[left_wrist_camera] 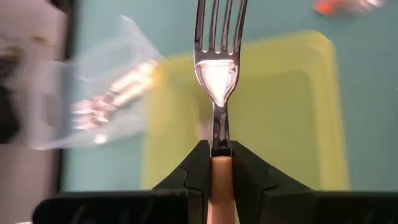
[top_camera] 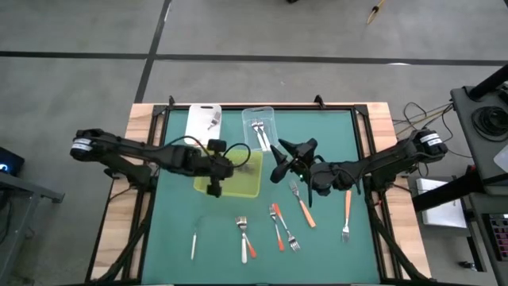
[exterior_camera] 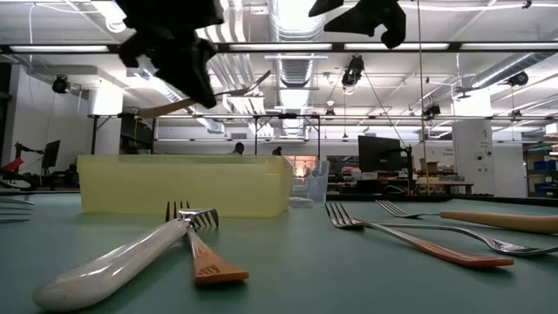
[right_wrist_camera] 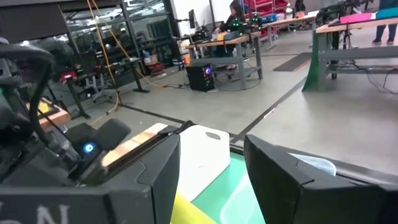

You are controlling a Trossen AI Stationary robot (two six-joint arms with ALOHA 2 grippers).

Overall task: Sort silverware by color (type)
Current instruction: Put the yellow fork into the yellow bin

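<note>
My left gripper (top_camera: 228, 168) hangs over the yellow-green tray (top_camera: 242, 187) and is shut on an orange-handled fork (left_wrist_camera: 217, 68). That fork also shows high in the low view (exterior_camera: 218, 94). My right gripper (top_camera: 278, 163) stands open above the table, just right of the tray and near the clear tub (top_camera: 258, 127), with nothing between its fingers (right_wrist_camera: 155, 180). More silverware lies flat on the green mat: an orange-handled fork (top_camera: 302, 204), another one (top_camera: 347, 213), two crossing forks (top_camera: 280, 228), a fork pair (top_camera: 245, 238) and a white-handled piece (top_camera: 193, 243). My left gripper pinches the fork's handle (left_wrist_camera: 219, 177) between its two fingers, close to where the handle meets the metal neck. The fork lies crosswise to the fingers, its tines sticking out to one side. It is lifted clear, above the yellow-green tray.
The clear tub holds two white-handled forks (top_camera: 257, 125). A white cutting board with one utensil lies left of it at the far edge. The mat's near left part (top_camera: 171, 230) holds only the white-handled piece.
</note>
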